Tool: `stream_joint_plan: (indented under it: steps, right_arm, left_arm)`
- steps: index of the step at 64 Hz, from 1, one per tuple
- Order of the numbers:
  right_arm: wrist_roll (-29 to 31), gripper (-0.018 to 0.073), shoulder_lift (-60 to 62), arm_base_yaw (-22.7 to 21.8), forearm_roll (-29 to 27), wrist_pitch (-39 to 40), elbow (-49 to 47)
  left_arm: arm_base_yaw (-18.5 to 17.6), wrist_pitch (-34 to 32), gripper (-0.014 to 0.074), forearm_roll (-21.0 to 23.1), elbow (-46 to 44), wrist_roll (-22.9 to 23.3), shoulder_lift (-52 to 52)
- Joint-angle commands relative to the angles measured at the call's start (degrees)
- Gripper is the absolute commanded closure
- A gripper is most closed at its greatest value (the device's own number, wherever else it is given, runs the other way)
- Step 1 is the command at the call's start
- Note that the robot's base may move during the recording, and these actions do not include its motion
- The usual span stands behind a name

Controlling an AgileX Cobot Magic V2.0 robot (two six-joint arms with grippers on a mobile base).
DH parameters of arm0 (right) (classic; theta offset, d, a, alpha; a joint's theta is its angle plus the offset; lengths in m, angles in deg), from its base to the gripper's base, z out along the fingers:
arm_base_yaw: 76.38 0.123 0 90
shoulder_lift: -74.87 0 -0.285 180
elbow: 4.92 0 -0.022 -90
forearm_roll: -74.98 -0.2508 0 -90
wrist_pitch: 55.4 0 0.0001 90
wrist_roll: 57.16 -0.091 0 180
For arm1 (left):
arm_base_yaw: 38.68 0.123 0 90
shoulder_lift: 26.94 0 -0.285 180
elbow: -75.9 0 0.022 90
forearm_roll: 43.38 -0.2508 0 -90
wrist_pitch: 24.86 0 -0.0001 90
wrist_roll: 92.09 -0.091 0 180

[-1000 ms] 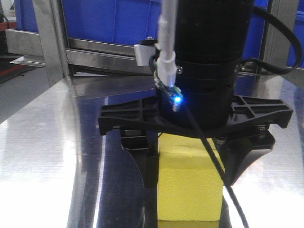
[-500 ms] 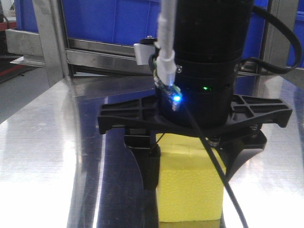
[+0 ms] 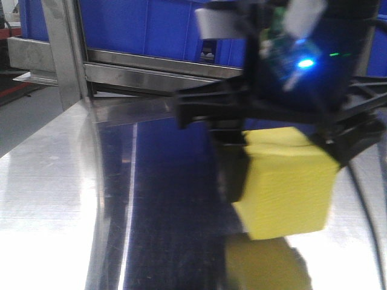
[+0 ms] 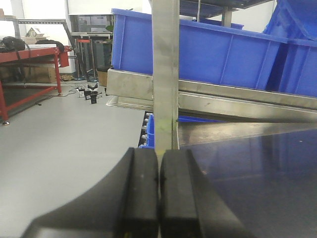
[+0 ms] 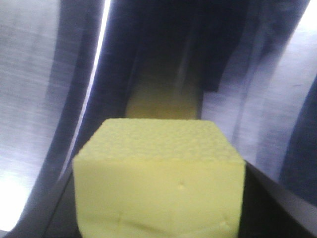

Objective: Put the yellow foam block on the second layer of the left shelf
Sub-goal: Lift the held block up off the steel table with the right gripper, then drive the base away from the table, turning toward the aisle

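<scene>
Right wrist-mounted view: the yellow foam block (image 5: 158, 173) fills the right gripper (image 3: 293, 158), clamped between its fingers; from the front it hangs tilted, clear of the steel table (image 3: 54, 181); the left gripper (image 4: 158, 198), pads pressed together on nothing, faces the shelf upright (image 4: 165, 74) and blue bins (image 4: 213, 49) beyond; that shelf seems to lie ahead-left of the block, so the right gripper must carry it.
</scene>
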Motion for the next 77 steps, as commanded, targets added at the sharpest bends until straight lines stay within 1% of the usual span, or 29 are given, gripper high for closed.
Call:
stream_joint_plan:
  steps: [1, 6, 18, 28, 31, 38, 48, 54, 60, 71, 77]
  right_arm:
    - [4.61, 0.0078, 5.35, -3.24, 0.88, 1.61, 1.15]
    - [7.70, 0.0078, 7.69, -6.50, -0.63, 2.67, 3.73]
    - [17.99, 0.0078, 14.49, -15.19, -5.04, 5.10, 9.09]
    - [22.22, 0.0078, 20.65, -23.22, -6.27, 6.96, 12.72]
    - [23.52, 0.0078, 22.68, -26.48, -6.45, 8.07, 14.05]
    - [27.58, 0.0078, 26.99, -32.35, -6.62, 10.79, 17.05]
    - [32.73, 0.0078, 32.86, -38.51, -6.62, 15.22, 21.75]
    - [33.09, 0.0078, 36.20, -41.30, -6.62, 19.02, 24.72]
    - [33.09, 0.0078, 39.37, -42.97, -6.33, 26.13, 27.96]
    - [33.15, 0.0078, 46.36, -43.10, -5.68, 40.86, 34.31]
    - [33.22, 0.0078, 50.14, -43.10, -5.68, 46.31, 37.20]
  left_arm:
    - [-0.31, -4.68, 0.0472, 0.32, 1.53, 0.19, 1.15]
    - [-0.31, -4.68, 0.0472, 0.32, 1.53, 0.19, 1.15]
    - [-0.31, -4.68, 0.0472, 0.32, 1.53, 0.19, 1.15]
    - [-0.31, -4.68, 0.0472, 0.32, 1.53, 0.19, 1.15]
    - [-0.31, -4.68, 0.0472, 0.32, 1.53, 0.19, 1.15]
    - [-0.31, -4.68, 0.0472, 0.32, 1.53, 0.19, 1.15]
    - [-0.31, -4.68, 0.0472, 0.32, 1.53, 0.19, 1.15]
    - [-0.31, -4.68, 0.0472, 0.32, 1.53, 0.19, 1.15]
    - [-0.31, -4.68, 0.0472, 0.32, 1.53, 0.19, 1.15]
    - [-0.31, -4.68, 0.0472, 0.32, 1.53, 0.19, 1.15]
    - [-0.31, -4.68, 0.0472, 0.32, 1.53, 0.19, 1.15]
